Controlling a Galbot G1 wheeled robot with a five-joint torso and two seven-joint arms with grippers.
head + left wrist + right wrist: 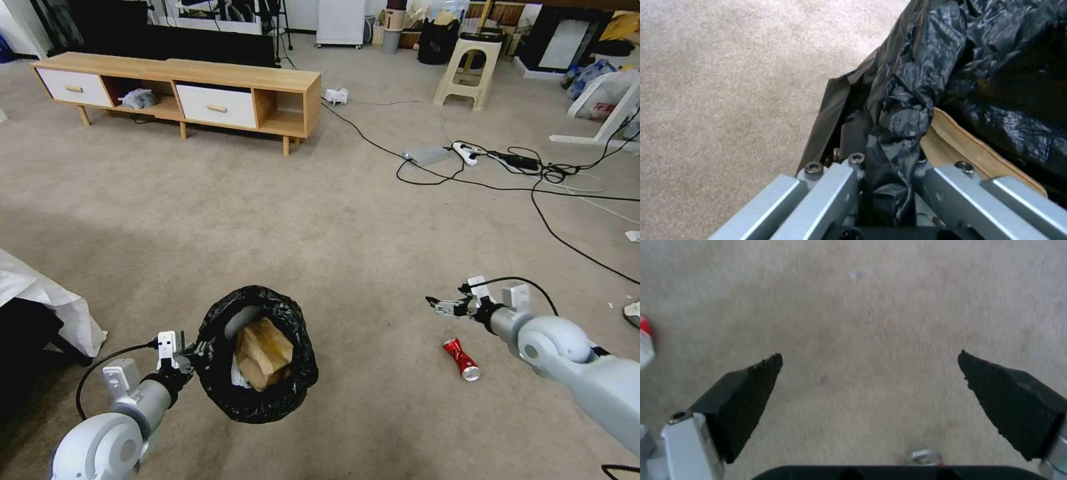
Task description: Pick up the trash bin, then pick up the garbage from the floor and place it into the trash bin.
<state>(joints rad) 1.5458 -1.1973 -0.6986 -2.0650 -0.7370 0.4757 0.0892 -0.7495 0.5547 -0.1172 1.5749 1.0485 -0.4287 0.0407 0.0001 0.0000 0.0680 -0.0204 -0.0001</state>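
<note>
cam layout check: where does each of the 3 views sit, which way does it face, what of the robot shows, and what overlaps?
Head view: on the head, facing forward and down at the beige carpet floor; both arms show, left gripper holding the round black-bagged trash bin, right gripper above the floor.
Left wrist view: on the left wrist, facing along its fingers clamped on the bin's rim.
Right wrist view: on the right wrist, facing down at the carpet between spread pads.
Shared: the crushed red can, head and right wrist views.

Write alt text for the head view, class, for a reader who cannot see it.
The left gripper holds the black-lined trash bin by its rim above beige carpet, a crumpled brown paper box inside. The right gripper, jaws open, hovers beyond a crushed red can on the floor.
</note>
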